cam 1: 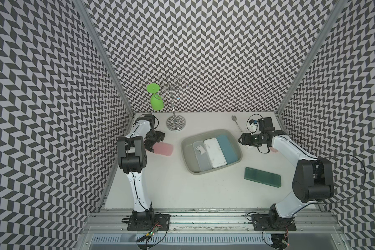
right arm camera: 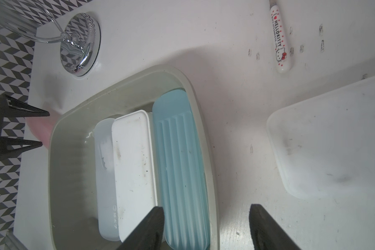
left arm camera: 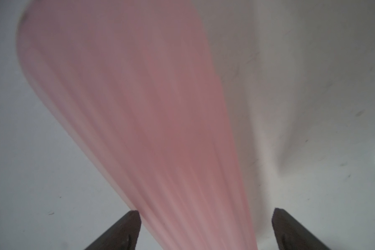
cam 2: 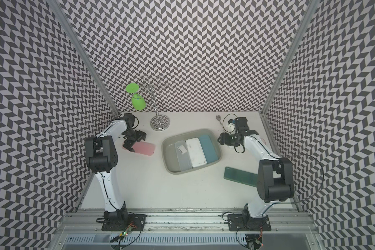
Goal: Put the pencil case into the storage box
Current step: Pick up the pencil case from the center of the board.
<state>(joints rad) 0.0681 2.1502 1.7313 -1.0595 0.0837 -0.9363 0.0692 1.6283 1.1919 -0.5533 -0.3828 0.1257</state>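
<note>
A pink pencil case [cam 1: 164,149] [cam 2: 144,148] lies flat on the table's left side. My left gripper [cam 1: 155,144] [left arm camera: 206,213] is open, its jaws straddling the case's near end; the case [left arm camera: 139,108] looks blurred in the left wrist view. The grey storage box [cam 1: 185,155] [right arm camera: 52,173] sits mid-table, holding a frosted case [cam 1: 201,158], a white case [cam 1: 214,152] and a blue ribbed case [cam 1: 227,148] side by side. Above the box's right rim, my right gripper [cam 1: 240,139] [right arm camera: 206,207] hovers open and empty.
A dark green case [cam 1: 262,176] lies at the front right. A frosted white case [right arm camera: 333,140] rests under the right arm. A chrome cup stand [cam 1: 175,123] with a green goblet [cam 1: 157,101] stands at the back left. A spoon [cam 1: 236,122] lies at the back right.
</note>
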